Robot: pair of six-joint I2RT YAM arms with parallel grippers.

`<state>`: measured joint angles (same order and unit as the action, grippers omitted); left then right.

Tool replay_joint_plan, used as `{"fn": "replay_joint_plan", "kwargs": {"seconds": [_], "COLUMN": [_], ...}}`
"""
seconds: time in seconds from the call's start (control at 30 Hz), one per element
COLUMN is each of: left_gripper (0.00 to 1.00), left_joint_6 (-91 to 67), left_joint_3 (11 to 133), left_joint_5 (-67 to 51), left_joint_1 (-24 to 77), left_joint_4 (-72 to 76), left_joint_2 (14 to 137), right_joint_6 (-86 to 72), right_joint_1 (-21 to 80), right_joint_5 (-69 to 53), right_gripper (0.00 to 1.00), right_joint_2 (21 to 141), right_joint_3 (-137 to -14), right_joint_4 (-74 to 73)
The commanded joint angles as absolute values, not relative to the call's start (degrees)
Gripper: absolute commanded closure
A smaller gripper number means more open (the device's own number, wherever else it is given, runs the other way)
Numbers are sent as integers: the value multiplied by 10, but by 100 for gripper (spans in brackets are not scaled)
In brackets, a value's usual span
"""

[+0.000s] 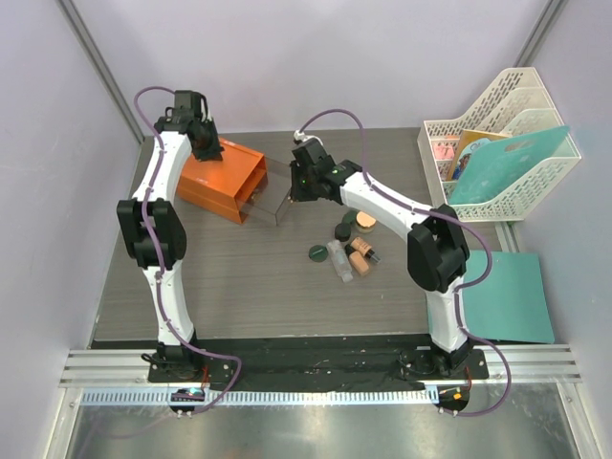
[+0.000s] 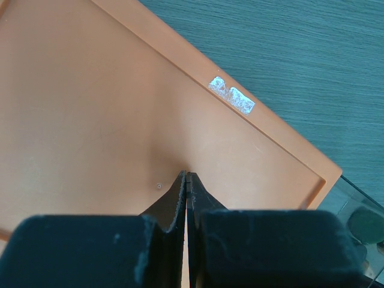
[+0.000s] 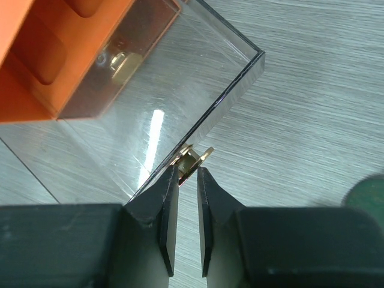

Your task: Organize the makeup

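The makeup lies in a cluster mid-table: a dark green disc [image 1: 317, 252], a dark green jar [image 1: 342, 230], a tan-lidded jar [image 1: 365, 221], a clear tube [image 1: 339, 260] and tan-and-black cylinders [image 1: 361, 254]. The orange drawer box [image 1: 222, 179] stands at the back left with its clear drawer [image 1: 263, 196] pulled out. My right gripper [image 3: 187, 171] is closed on the drawer's gold knob [image 3: 193, 160] at its fingertips. My left gripper [image 2: 187, 175] is shut and empty, tips against the orange box top [image 2: 108, 108].
A white file basket [image 1: 507, 143] with teal folders stands at the back right. A teal mat [image 1: 507, 296] lies at the right edge. A green piece shows at the right wrist view's edge [image 3: 369, 195]. Purple cables hang from both arms.
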<state>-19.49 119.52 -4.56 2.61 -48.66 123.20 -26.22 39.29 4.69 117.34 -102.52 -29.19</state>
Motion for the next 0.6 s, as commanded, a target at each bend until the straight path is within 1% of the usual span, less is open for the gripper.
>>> {"fn": "replay_joint_plan", "kwargs": {"seconds": [0.0,0.13,0.2,0.23,0.27,0.33,0.4,0.5,0.57], "left_gripper": [100,100,100,100,100,100,100,100,100], "left_joint_6": [-182,-173,-171,-171,-170,-169,-167,-166,-165], "left_joint_3": [1139,1146,1151,1157,1158,1165,1167,1168,1168], "left_joint_5": [-11,-4,-4,-4,-4,-4,-4,12,12], "left_joint_1": [26,26,27,26,27,26,26,25,26], "left_joint_4": [-618,-621,-628,-630,-630,-632,-632,-632,-633], "left_joint_2": [1317,1321,1324,1325,1325,1325,1324,1322,1321], "right_joint_6": [-220,-218,-215,-214,-207,-203,-199,-187,-180], "right_joint_1": [377,378,377,377,378,378,378,378,379], "right_joint_5": [122,131,132,129,120,113,108,107,108], "right_gripper": [79,79,76,74,67,57,53,43,42], "right_joint_2": [1145,1127,1112,1107,1102,1090,1078,1053,1038], "right_joint_3": [-994,-977,-965,-962,-960,-957,-947,-934,-926], "right_joint_4": [-371,-358,-340,-333,-326,-309,-288,-268,-263]}}
